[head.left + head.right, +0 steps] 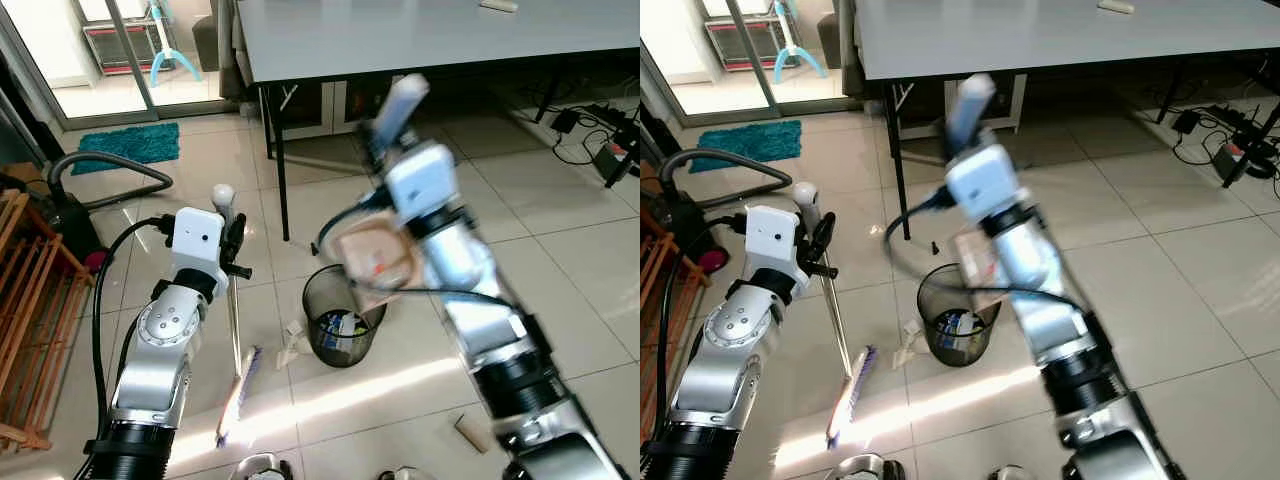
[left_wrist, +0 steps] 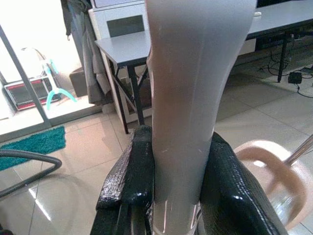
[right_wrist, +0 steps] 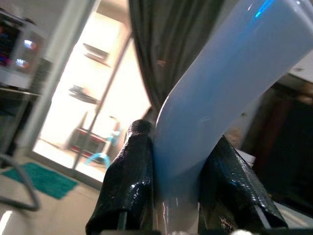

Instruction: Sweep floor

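My left gripper [image 1: 236, 246] is shut on the thin pole of a broom [image 1: 233, 330]. The pole stands almost upright, with its brush head [image 1: 238, 388] on the tiles left of a black mesh bin [image 1: 343, 322]. In the left wrist view the grey broom handle [image 2: 190, 98] sits between both black fingers [image 2: 131, 171]. My right gripper [image 1: 382, 140] is shut on the pale handle [image 3: 215, 98] of a beige dustpan [image 1: 375, 262], which hangs tilted just above the bin's rim. The right arm is blurred.
A grey table [image 1: 420, 35] on black legs stands behind the bin. Left are a vacuum hose [image 1: 110, 165], a wooden rack [image 1: 30, 300] and a teal mat [image 1: 128, 143]. Cables [image 1: 590, 130] lie far right. Paper scraps [image 1: 292, 345] and a small block [image 1: 468, 430] lie on the tiles.
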You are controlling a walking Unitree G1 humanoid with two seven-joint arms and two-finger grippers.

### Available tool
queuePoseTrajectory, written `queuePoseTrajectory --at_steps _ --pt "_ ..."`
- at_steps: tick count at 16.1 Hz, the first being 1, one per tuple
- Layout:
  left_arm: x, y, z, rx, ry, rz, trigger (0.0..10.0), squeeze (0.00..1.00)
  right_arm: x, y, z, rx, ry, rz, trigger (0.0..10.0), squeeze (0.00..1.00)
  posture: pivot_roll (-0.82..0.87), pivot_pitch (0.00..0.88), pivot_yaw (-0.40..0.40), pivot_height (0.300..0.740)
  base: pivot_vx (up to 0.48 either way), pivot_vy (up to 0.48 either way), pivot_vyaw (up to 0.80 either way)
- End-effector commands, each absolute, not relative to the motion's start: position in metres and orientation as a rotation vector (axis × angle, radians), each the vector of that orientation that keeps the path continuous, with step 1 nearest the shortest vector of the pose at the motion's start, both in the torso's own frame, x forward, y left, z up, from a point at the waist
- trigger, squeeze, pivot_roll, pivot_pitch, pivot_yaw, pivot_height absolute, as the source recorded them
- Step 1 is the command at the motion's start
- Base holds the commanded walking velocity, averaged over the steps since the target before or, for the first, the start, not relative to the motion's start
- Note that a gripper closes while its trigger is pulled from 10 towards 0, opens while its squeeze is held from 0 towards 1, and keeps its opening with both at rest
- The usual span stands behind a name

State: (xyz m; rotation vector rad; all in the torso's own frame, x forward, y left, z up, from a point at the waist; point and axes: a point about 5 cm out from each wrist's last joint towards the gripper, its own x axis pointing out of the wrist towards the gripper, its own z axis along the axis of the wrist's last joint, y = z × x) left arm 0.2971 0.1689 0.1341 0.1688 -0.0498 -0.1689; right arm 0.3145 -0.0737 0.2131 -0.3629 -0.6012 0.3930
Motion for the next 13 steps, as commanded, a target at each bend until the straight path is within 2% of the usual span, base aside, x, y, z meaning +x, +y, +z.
queuePoseTrajectory --at_steps 1,9,10,12,13 --pt "0.298 0.168 0.143 0.184 -0.092 -0.165 10.0 0.00 0.308 -0.070 0.229 -0.361 -0.702 0.417 10.0 0.00 0.02 0.057 0.032 0.740 0.000 0.000 0.00" --pt "0.299 0.168 0.144 0.182 -0.094 -0.166 10.0 0.00 0.306 -0.069 0.231 -0.449 -0.754 0.440 10.0 0.00 0.02 0.051 0.033 0.740 0.000 0.000 0.00" --pt "0.299 0.168 0.144 0.182 -0.095 -0.167 10.0 0.00 0.307 -0.074 0.236 -0.453 -0.777 0.407 10.0 0.00 0.02 0.051 0.035 0.740 0.000 0.000 0.00" --pt "0.299 0.167 0.144 0.179 -0.094 -0.173 10.0 0.00 0.311 -0.094 0.254 -0.352 -0.814 0.261 10.0 0.00 0.02 0.051 0.037 0.740 0.000 0.000 0.00" --pt "0.299 0.166 0.143 0.178 -0.093 -0.178 10.0 0.00 0.313 -0.112 0.266 -0.312 -0.845 0.141 10.0 0.00 0.02 0.052 0.038 0.740 0.000 0.000 0.00"
